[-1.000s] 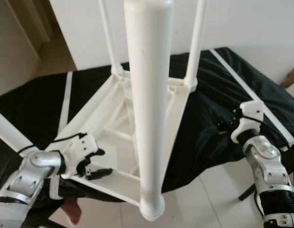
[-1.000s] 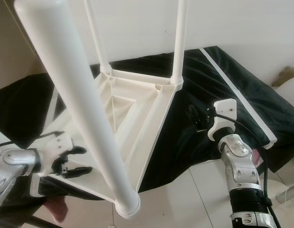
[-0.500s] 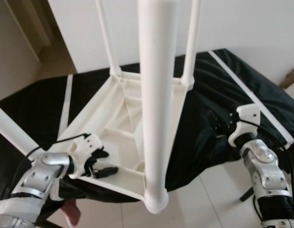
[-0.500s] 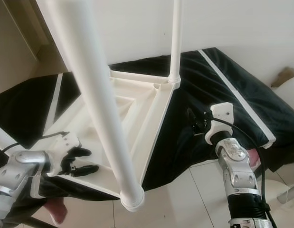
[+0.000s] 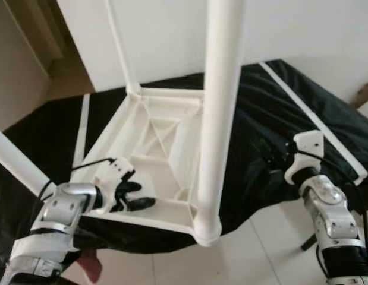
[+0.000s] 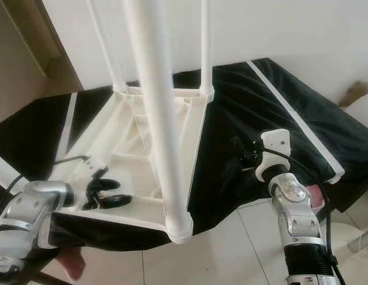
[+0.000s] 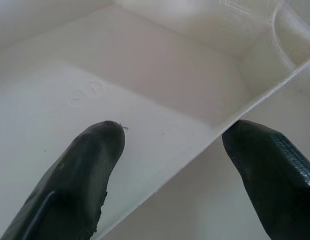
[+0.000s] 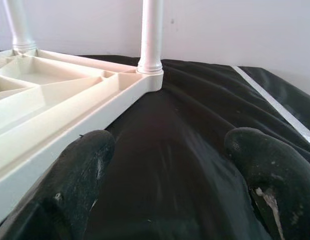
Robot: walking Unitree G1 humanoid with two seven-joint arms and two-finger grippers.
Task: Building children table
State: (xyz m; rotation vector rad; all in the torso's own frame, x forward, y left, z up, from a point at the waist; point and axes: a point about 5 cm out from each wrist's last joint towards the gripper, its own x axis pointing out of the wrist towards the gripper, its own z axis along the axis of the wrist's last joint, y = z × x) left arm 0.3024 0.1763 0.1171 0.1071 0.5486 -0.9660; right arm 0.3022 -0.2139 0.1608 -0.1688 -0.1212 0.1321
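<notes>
Four round legs [image 5: 221,107], ribbed white tabletop [image 5: 157,139]

Silver jointed arms, black cables, white wrist housings, left hand [image 5: 131,196] and right hand [image 6: 240,151] with black fingers

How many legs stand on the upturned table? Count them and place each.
4. The near leg rises closest to the camera, the left leg at the left corner, the far-left leg and far-right leg by the wall. None seems hidden.
</notes>
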